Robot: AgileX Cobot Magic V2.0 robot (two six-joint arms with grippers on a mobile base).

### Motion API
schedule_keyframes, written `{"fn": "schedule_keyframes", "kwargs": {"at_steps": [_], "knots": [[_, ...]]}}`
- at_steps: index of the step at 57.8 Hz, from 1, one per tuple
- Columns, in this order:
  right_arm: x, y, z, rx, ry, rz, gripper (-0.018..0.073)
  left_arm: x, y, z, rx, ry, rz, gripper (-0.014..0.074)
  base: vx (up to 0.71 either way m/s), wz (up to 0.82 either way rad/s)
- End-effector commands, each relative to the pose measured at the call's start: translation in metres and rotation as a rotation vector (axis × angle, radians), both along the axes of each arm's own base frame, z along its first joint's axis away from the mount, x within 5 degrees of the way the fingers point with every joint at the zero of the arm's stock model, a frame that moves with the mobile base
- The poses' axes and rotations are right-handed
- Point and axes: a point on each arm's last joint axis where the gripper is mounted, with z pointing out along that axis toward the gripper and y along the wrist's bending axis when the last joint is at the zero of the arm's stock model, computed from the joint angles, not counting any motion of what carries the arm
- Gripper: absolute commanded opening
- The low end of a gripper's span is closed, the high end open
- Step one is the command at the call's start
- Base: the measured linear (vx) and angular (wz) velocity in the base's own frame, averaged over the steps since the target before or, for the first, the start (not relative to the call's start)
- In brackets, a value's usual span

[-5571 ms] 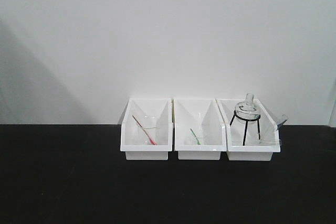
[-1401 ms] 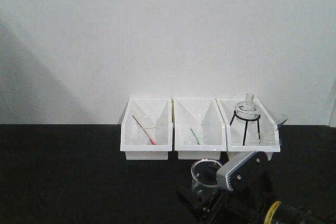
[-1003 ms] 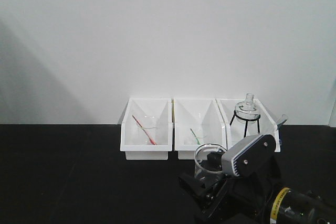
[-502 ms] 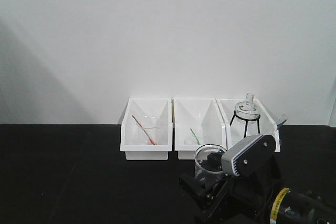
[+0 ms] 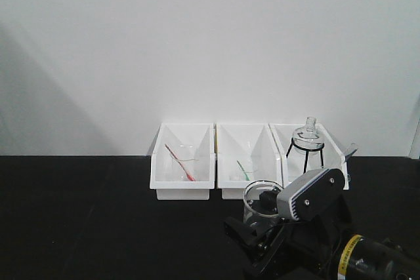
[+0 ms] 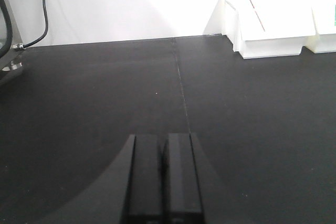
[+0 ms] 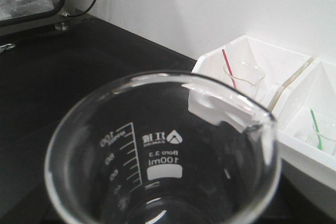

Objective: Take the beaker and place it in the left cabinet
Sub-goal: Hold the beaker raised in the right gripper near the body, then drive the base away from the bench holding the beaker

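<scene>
Holding the beaker (image 5: 253, 208) upright: right gripper (image 5: 259, 225), jaws clamped on it, near white bins (image 5: 182, 192).
Left gripper (image 6: 164, 177) low over black countertop (image 6: 79, 103), jaws closed together.

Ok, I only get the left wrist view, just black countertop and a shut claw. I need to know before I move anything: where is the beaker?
Observer: The beaker stands upright in the right claw, in front of the middle white bin.
Operator: Anything inside it?
Observer: The right wrist view looks straight down into it. It appears empty, and a 100 ml scale is printed on the glass.
Operator: What sits close by on that side?
Observer: Behind it and to the right, the right bin holds a round flask on a black tripod stand.
</scene>
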Motion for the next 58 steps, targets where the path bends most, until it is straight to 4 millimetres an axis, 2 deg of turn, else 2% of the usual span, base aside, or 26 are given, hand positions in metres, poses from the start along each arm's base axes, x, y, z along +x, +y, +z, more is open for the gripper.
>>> {"fn": "schedule_keyframes", "kwargs": {"at_steps": [1, 31, 58], "knots": [[-0.0021, 0.0020, 0.0257, 0.078, -0.100, 0.031, 0.0209, -0.0008, -0.0013, 0.0112, -0.013, -0.104, -0.014, 0.0004, -0.01, -0.02], [-0.0021, 0.0020, 0.0257, 0.078, -0.100, 0.031, 0.0209, -0.0008, -0.0013, 0.0112, -0.013, -0.104, -0.014, 0.0004, -0.07, -0.02], [-0.0021, 0.0020, 0.0257, 0.078, -0.100, 0.031, 0.0209, -0.0008, -0.0013, 0.0112, -0.013, -0.104, -0.014, 0.0004, -0.15, 0.19]]}}
